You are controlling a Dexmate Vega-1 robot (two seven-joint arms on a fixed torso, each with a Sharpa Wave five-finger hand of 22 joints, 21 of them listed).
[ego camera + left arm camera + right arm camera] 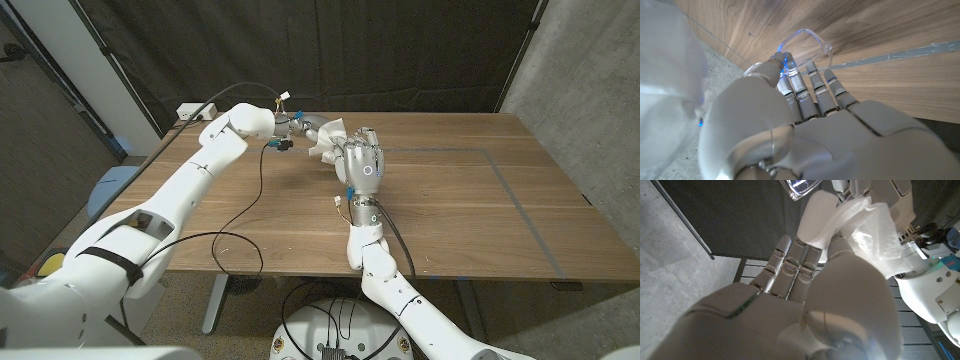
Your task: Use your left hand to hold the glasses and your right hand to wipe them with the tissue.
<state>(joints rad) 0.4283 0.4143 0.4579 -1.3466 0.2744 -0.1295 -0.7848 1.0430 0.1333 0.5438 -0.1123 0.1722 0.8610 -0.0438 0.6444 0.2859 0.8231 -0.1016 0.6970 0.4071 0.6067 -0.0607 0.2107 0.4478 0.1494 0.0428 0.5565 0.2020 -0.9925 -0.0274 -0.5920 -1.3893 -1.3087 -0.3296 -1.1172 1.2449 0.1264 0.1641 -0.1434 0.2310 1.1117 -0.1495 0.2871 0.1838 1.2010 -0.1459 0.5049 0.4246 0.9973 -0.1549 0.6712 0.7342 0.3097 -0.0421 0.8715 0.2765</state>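
Nearest, the robot's white right arm rises from the front edge of the brown wooden tabletop (470, 200), and its grey-and-white right hand (364, 163) stands over the middle of the board with the back of the hand toward the head camera. In the right wrist view the fingers (782, 260) of that hand reach up side by side, and the thumb presses a crumpled white tissue (860, 227) against them, so the hand pinches the tissue. From the head view the tissue (329, 137) shows as a pale, crinkled wad just beyond the right hand, lifted off the wood. Touching or nearly touching it, a little farther back, is the left hand (292, 126), at the end of the long white left arm that comes in from the left side. In the left wrist view its fingers (805, 87) lie close together and extend forward, while the thumb closes against them on the clear-framed plastic glasses (807, 42); the transparent lens juts out past the fingertips above the wood grain. A corner of that lens (801, 187) also appears in the right wrist view, just beside the tissue. Grey tape (510, 190) marks a rectangle on the right part of the tabletop, and a dark curtain (400, 50) hangs behind the far edge.
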